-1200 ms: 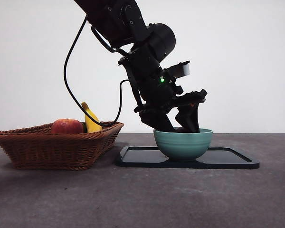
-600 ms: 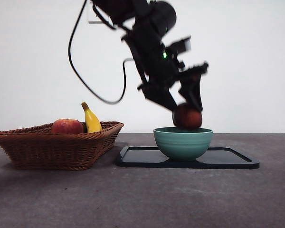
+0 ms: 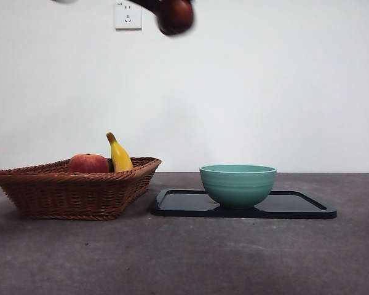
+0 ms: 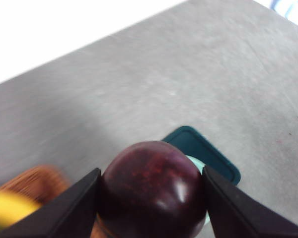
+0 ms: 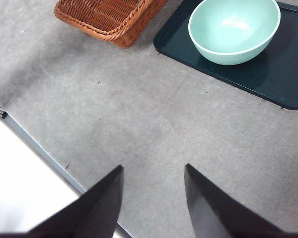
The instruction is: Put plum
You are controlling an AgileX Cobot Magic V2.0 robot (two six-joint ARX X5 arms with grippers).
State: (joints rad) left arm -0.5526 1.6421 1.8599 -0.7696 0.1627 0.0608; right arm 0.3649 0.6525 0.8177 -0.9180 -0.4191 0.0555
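At the top edge of the front frame, my left fingers (image 4: 151,198) grip the plum (image 3: 175,15). Lower right, the bowl (image 3: 238,184) sits on the tray (image 3: 307,208); my right fingers (image 5: 153,198) are spread open.

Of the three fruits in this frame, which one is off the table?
The plum, dark maroon and glossy, clamped in the left pincer high above the scene. The red fruit and banana lie in the wicker basket.

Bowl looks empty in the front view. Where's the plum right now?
The plum is clamped in the left pincer, high at the front view's top edge, above the gap between basket and bowl.
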